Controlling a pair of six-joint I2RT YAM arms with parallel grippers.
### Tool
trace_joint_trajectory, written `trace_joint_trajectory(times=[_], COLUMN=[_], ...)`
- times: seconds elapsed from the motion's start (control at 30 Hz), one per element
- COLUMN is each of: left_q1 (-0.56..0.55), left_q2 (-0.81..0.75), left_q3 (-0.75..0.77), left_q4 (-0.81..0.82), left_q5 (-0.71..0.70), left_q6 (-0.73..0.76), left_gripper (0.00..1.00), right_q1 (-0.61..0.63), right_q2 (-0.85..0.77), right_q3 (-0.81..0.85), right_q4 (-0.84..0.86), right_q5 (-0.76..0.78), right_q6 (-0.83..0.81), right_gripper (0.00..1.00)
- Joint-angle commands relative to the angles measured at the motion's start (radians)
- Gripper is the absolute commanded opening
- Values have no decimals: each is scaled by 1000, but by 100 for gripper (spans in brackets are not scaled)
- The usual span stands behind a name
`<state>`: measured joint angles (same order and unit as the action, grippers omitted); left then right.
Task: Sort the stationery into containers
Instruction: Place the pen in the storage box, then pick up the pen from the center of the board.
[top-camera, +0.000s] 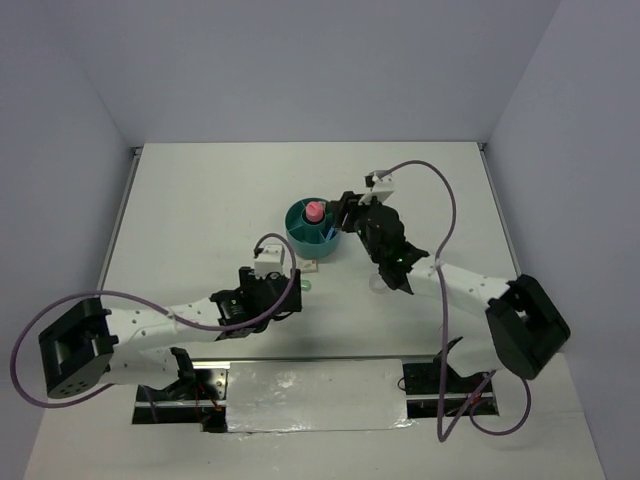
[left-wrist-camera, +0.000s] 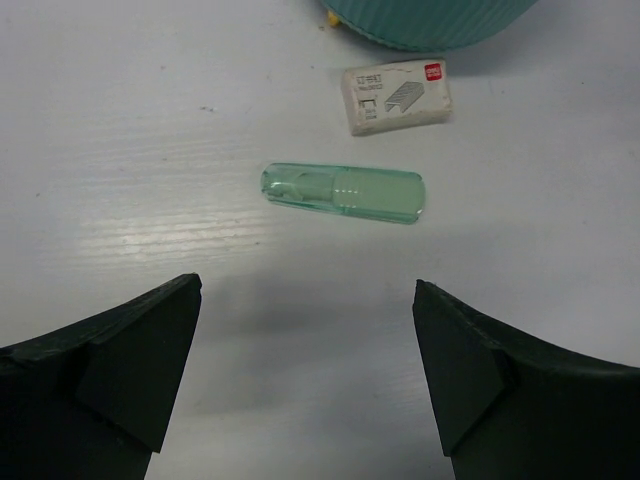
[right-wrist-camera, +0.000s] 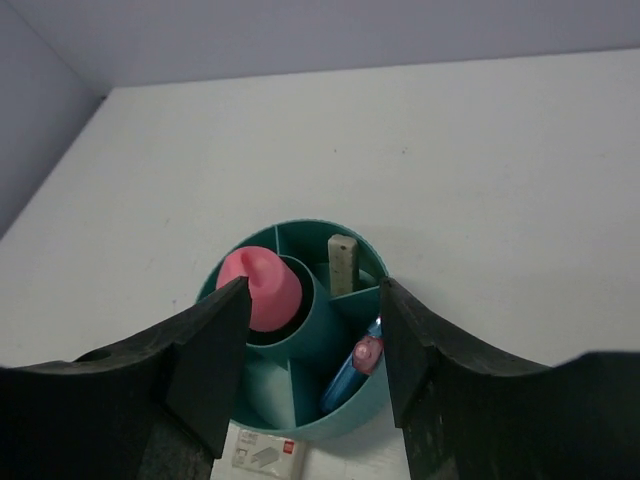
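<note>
The round teal organiser (right-wrist-camera: 300, 425) holds a pink tube (right-wrist-camera: 262, 288) upright in its central cup. One ring compartment has a beige eraser (right-wrist-camera: 343, 265), another a blue and pink capsule piece (right-wrist-camera: 352, 372). My right gripper (right-wrist-camera: 312, 290) hangs open just above the organiser (top-camera: 300, 232) with nothing between its fingers. A clear green capsule (left-wrist-camera: 343, 193) lies flat on the table, just ahead of my open left gripper (left-wrist-camera: 305, 290). Beyond it are a small white staple box (left-wrist-camera: 397, 96) and the organiser's wall (left-wrist-camera: 430, 20). My left gripper (top-camera: 292, 292) is low over the table.
The staple box (top-camera: 310, 266) lies against the organiser's near side, and the green capsule (top-camera: 306, 285) is just nearer than it. A faint clear ring (top-camera: 379, 287) lies on the table under the right arm. Grey walls close off the table's back and sides.
</note>
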<state>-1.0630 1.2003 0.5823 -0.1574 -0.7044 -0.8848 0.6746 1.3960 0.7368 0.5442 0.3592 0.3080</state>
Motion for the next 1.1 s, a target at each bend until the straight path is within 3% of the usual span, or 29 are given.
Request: trace_joint_trajectory(times=[0.0, 0.1, 0.2, 0.3, 0.4, 0.5, 0.6, 0.77, 1.07], left_q1=[5, 15, 29, 31, 29, 29, 26, 28, 29], left_q2=[88, 172, 254, 346, 467, 640, 692, 682, 700], left_q3=[105, 186, 293, 423, 588, 755, 818, 735, 697], left_q4=[22, -54, -239, -488, -782, -1023, -1044, -949, -838], left_q5=[35, 16, -30, -98, -104, -41, -17, 8, -43], left_q6=[46, 20, -156, -461, -885, -1109, -1163, -1211, -1224], left_gripper=[99, 99, 99, 99, 96, 85, 83, 80, 76], right_q1=[10, 13, 11, 8, 8, 6, 8, 8, 8], right_q2=[-164, -266, -362, -460, -557, -646, -713, -790, -853], right_q3=[-43, -73, -102, -140, -171, -181, -178, -168, -212], right_q4=[-5, -113, -228, -322, -414, -483, -527, -595, -570], right_q5=[26, -6, -32, -14, 20, 27, 11, -9, -103], right_q6=[42, 46, 40, 69, 101, 120, 117, 111, 135], right_gripper=[62, 67, 73, 79, 83, 84, 85, 85, 85])
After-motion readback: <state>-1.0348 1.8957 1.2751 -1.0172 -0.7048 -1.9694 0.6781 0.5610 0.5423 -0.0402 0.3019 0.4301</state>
